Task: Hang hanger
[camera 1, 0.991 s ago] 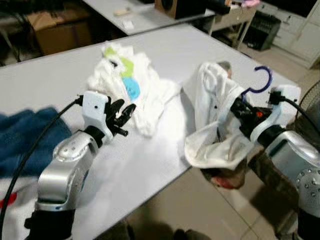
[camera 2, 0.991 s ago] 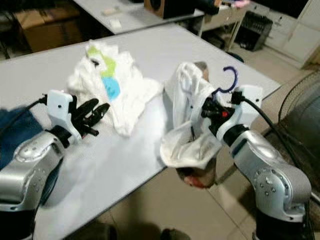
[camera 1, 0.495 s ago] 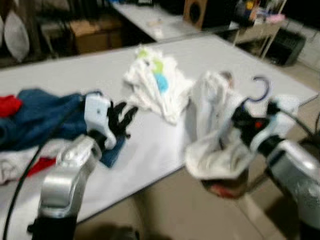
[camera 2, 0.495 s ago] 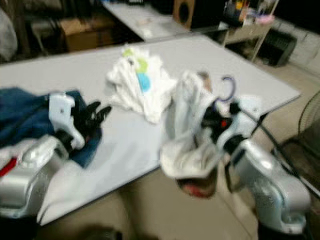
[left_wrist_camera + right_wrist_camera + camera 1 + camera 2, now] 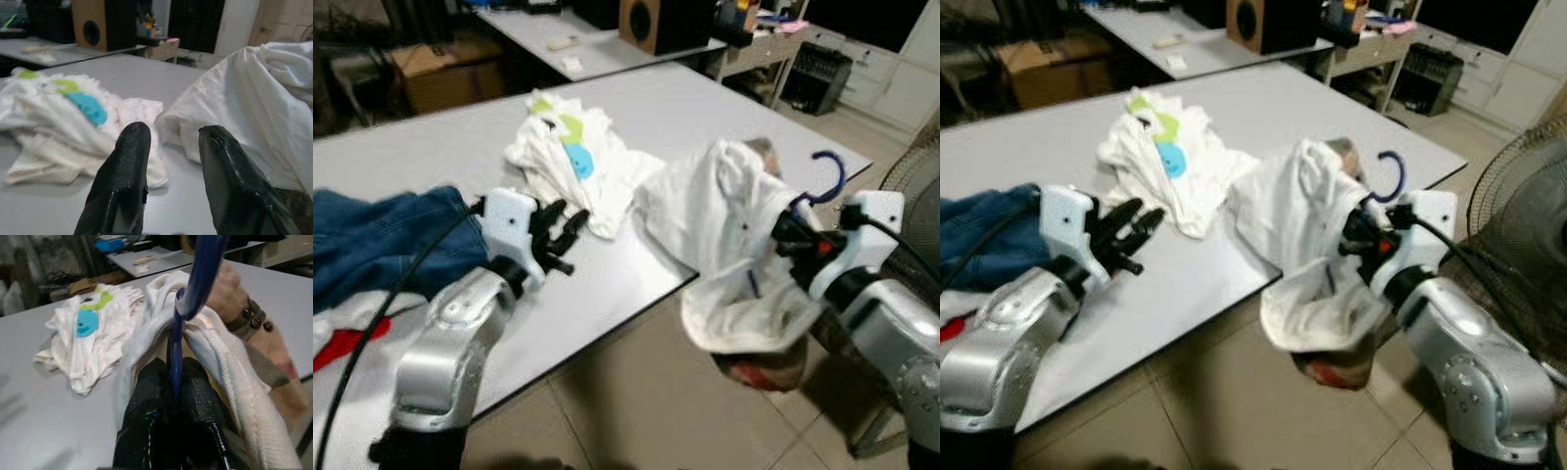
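Note:
A blue hanger (image 5: 826,177) with a hooked top carries a white garment (image 5: 734,245) that hangs past the table's front edge. My right gripper (image 5: 790,232) is shut on the hanger's blue stem (image 5: 175,357), just below the hook, at the right of the table. A brownish patterned garment (image 5: 247,340) lies under the white one. My left gripper (image 5: 558,238) is open with nothing between its fingers (image 5: 122,181), low over the grey table (image 5: 607,284), pointing toward the white garment.
A white shirt with green and blue print (image 5: 566,157) lies mid-table. Blue jeans (image 5: 382,245) and a red cloth (image 5: 337,345) lie at the left. A fan (image 5: 1518,235) stands at the right. A second table with a speaker (image 5: 656,22) stands behind.
The camera has shifted, so the whole scene has slid. The right gripper stays shut on the hanger with the white garment, now hanging further off the table edge. The left gripper stays open.

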Robot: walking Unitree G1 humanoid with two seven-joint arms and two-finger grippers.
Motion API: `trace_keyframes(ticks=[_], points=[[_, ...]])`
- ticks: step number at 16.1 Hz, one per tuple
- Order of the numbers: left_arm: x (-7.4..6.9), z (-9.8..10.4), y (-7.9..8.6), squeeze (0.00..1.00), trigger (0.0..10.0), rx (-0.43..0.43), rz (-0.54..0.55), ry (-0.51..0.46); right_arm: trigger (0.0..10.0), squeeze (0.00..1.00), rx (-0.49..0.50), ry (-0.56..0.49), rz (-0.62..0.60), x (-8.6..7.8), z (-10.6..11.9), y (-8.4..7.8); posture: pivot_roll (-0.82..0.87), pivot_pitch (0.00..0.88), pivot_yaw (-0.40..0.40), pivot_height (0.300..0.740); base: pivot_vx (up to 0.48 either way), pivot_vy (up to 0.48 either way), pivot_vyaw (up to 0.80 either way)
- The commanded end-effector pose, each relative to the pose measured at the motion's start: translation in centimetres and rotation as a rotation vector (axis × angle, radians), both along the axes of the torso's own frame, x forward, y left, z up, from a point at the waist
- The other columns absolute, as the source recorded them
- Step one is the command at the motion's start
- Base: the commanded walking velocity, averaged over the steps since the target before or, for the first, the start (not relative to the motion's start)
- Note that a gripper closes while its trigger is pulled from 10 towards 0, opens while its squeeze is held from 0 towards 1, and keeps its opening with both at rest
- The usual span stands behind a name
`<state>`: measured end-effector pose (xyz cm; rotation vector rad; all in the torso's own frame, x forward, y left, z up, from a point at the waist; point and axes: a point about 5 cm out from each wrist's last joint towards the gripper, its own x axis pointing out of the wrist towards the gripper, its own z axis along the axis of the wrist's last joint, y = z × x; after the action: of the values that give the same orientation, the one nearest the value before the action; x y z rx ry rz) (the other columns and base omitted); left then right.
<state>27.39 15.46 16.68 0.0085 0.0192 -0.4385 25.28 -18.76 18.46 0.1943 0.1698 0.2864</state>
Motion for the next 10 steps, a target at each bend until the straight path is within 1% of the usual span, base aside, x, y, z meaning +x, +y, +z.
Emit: trace_keyframes(ticks=[1,5,7,10], points=[[-0.1,0.0,0.0,0.0,10.0,0.007,0.01,-0.003,10.0,0.0,-0.012,-0.029,0.024,-0.2,0.6,-0.1,0.01,0.0,-0.054,0.74,0.0,-0.304,0.0],[-0.4,-0.1,0.5,0.0,10.0,0.016,0.028,-0.005,10.0,0.0,-0.041,0.003,0.18,-1.0,-0.1,1.1,0.02,0.0,-0.066,0.74,0.0,-0.307,0.8],[-0.6,-0.1,0.6,0.0,10.0,0.018,0.03,-0.005,10.0,0.0,-0.041,0.012,0.229,-1.4,-0.3,1.5,0.03,0.0,-0.073,0.74,0.0,-0.304,0.8],[-1.0,-0.2,0.6,0.0,10.0,0.019,0.024,-0.005,10.0,0.0,-0.055,0.037,0.308,-2.2,-0.6,1.7,0.04,0.0,-0.08,0.74,0.0,-0.307,0.8]])
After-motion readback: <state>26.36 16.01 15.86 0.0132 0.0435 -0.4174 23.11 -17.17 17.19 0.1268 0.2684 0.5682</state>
